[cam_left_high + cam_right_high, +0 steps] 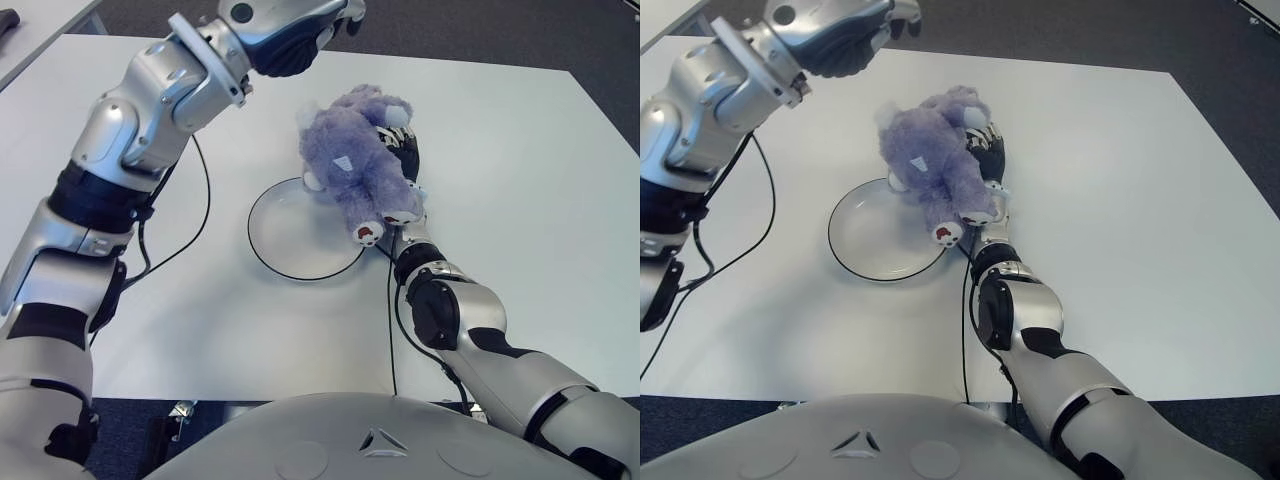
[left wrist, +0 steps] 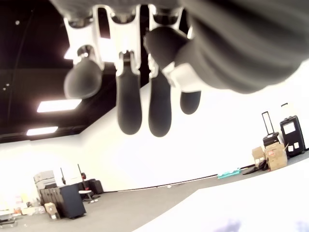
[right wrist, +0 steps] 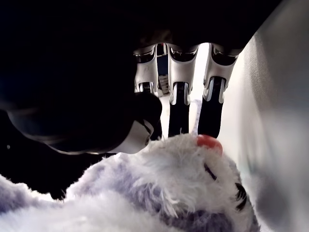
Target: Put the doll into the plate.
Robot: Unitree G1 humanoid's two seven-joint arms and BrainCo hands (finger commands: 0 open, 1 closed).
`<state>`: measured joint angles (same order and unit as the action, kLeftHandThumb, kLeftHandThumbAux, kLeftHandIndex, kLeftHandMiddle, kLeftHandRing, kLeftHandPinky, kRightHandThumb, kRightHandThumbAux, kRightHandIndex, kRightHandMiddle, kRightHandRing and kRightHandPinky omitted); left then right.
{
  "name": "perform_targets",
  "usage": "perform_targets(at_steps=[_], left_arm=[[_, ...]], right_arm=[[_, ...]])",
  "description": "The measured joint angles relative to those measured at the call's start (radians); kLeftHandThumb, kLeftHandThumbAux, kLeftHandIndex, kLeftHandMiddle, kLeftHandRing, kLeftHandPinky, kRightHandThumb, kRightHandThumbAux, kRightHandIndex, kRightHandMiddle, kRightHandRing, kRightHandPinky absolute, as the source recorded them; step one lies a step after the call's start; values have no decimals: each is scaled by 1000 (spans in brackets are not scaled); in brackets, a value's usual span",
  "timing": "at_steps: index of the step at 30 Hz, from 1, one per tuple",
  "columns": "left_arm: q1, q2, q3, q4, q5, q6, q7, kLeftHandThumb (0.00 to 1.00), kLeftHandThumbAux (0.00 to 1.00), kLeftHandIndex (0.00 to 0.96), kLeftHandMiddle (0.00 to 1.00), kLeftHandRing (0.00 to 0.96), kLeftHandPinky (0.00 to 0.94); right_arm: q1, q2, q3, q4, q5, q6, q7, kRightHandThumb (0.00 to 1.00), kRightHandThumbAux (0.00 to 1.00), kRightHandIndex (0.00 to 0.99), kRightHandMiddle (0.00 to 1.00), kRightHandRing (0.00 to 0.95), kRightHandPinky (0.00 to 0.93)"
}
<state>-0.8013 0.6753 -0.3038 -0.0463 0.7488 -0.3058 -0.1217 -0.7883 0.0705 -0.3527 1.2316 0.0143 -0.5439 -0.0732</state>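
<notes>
Left eye view: right robot hand [image 1: 404, 165] grips the purple plush doll [image 1: 355, 165] from its right side, fingers [image 3: 179, 113] curled against the fur, as the right wrist view confirms. Doll is lifted and tilted, feet toward the robot, head away; it overlaps the right rim of the plate [image 1: 290, 235], whether it touches the plate cannot be told. Plate is white with a dark rim and sits on the white bench [image 1: 520, 200], near its middle. Left robot hand [image 1: 290, 30] is raised over the far side of the bench, left of the doll; left wrist view shows fingers [image 2: 128, 104] loosely extended, holding nothing.
</notes>
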Motion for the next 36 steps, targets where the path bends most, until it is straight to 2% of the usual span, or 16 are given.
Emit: perform_targets(at_steps=[8, 18, 19, 21, 27, 33, 35, 36], left_arm=[[79, 0, 44, -58, -21, 19, -19, 951, 648, 391, 516, 532, 743], [123, -9, 58, -81, -22, 35, -24, 951, 648, 390, 518, 534, 763], [124, -10, 58, -81, -22, 35, -24, 879, 659, 402, 542, 740, 784], [126, -11, 58, -82, -22, 35, -24, 858, 663, 406, 550, 803, 796], [130, -12, 59, -92, -21, 37, -27, 855, 663, 407, 552, 814, 804], [138, -11, 59, -94, -21, 37, -36, 855, 663, 406, 551, 814, 821], [141, -11, 59, -92, -21, 37, -39, 855, 663, 405, 550, 809, 799], [143, -11, 59, -90, -21, 37, -40, 854, 664, 405, 546, 794, 757]], right_arm=[[0, 0, -2, 1, 0, 0, -2, 838, 841, 231, 288, 323, 326], [1, -1, -1, 1, -1, 0, -2, 850, 847, 207, 281, 314, 323], [1, -1, -1, 1, -1, 0, -2, 852, 847, 212, 282, 320, 333], [1, -1, -1, 1, -1, 0, -1, 854, 848, 218, 282, 323, 335], [1, -1, -2, 1, 0, 0, 1, 897, 839, 241, 285, 347, 354], [1, -1, -2, 1, -1, 0, 1, 879, 840, 228, 282, 327, 321], [1, -1, -2, 1, -1, 0, 1, 858, 843, 224, 283, 320, 323], [1, -1, -2, 1, -1, 0, 1, 850, 840, 220, 284, 317, 325]])
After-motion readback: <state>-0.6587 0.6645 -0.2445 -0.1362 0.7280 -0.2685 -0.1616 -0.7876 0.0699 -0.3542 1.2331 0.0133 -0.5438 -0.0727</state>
